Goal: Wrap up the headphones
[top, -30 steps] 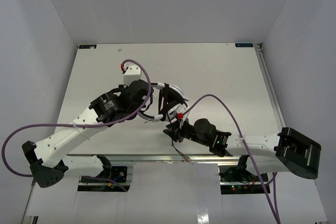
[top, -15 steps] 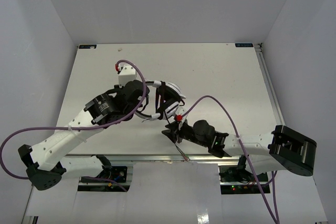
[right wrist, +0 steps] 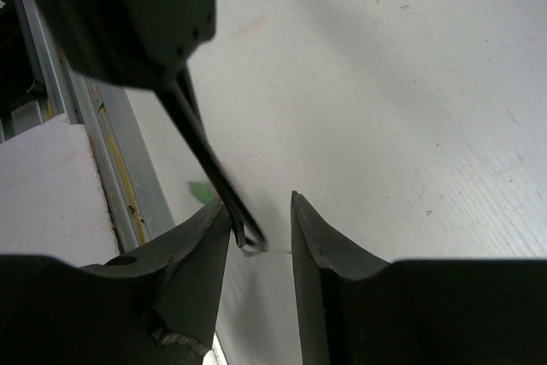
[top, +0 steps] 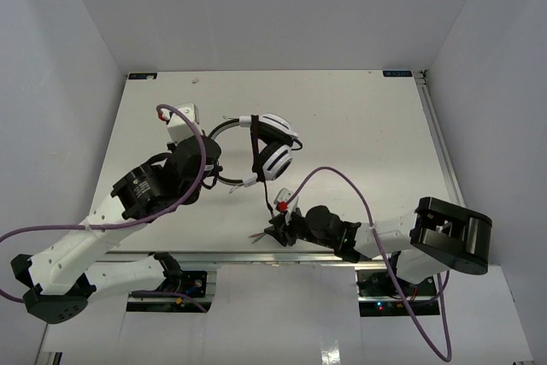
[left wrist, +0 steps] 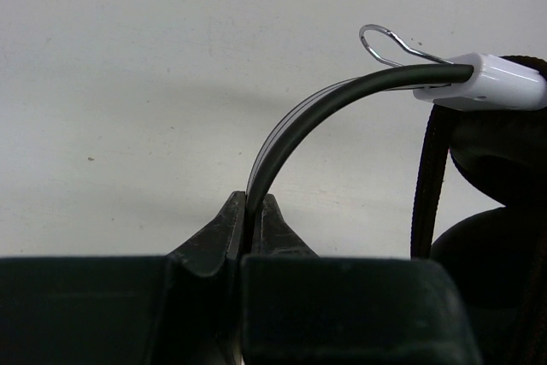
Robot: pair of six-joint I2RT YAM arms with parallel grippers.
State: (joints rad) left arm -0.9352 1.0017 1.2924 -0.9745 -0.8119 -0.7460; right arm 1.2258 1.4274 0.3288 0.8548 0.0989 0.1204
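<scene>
Top external view: headphones (top: 273, 143) are at the middle of the counter (top: 367, 126), with the cord (top: 254, 147) wound across the ear cups. Left jaws are to the left of the headphones, right jaws on their near side.

Left wrist view: jaws are pressed together on the headband (left wrist: 342, 91); an ear cushion (left wrist: 487, 245) is beside it.

Right wrist view: jaws stand apart, and the cord (right wrist: 203, 151) passes between them, against one finger.
</scene>
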